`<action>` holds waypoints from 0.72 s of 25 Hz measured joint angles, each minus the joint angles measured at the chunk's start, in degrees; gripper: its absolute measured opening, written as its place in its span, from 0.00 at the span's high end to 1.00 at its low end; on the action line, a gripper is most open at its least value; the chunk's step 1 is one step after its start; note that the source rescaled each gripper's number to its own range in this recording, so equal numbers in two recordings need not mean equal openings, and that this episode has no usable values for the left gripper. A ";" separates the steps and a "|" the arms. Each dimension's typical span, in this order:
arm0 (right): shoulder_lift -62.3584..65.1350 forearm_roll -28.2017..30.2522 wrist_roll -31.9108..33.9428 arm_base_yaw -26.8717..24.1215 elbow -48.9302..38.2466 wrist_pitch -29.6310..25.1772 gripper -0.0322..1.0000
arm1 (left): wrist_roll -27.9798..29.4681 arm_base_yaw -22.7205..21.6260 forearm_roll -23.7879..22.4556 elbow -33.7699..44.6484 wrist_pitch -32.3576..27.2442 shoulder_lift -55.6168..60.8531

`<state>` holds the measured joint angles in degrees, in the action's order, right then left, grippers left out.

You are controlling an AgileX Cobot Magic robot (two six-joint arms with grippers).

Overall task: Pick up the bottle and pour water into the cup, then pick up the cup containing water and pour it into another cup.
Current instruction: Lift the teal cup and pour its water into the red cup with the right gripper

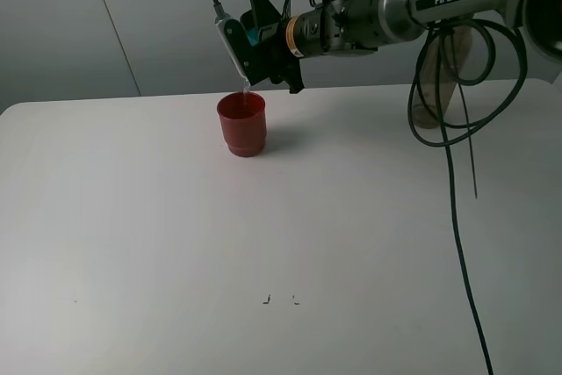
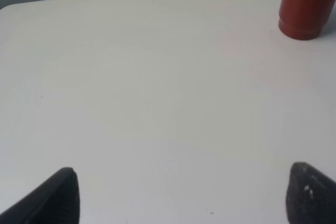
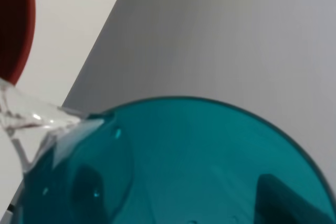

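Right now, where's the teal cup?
Held tipped in the right pincer, the teal cup hangs just above the red cup at the table's far middle.

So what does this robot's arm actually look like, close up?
The right arm is a silver-grey tube marked PIPER on a dark band, with an orange ring near the wrist. Black cables loop off it and hang down. The right gripper is black. Of the left gripper, only two dark fingertips show.

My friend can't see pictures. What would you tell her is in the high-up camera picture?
The right tool holds a teal cup tipped over a red cup, and a thin stream of water falls into the red one. The red cup stands upright toward the back of a white table, and a brownish bottle stands behind the arm's black cables on the right.
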<state>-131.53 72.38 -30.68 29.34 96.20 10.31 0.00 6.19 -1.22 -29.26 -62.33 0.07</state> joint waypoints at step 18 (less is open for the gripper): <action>0.00 0.00 -11.45 0.57 0.00 -1.18 0.92 | 0.00 0.00 0.00 0.00 0.00 0.00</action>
<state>-131.53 72.38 -42.13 29.92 96.20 9.14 0.00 6.19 -1.22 -29.26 -62.33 0.07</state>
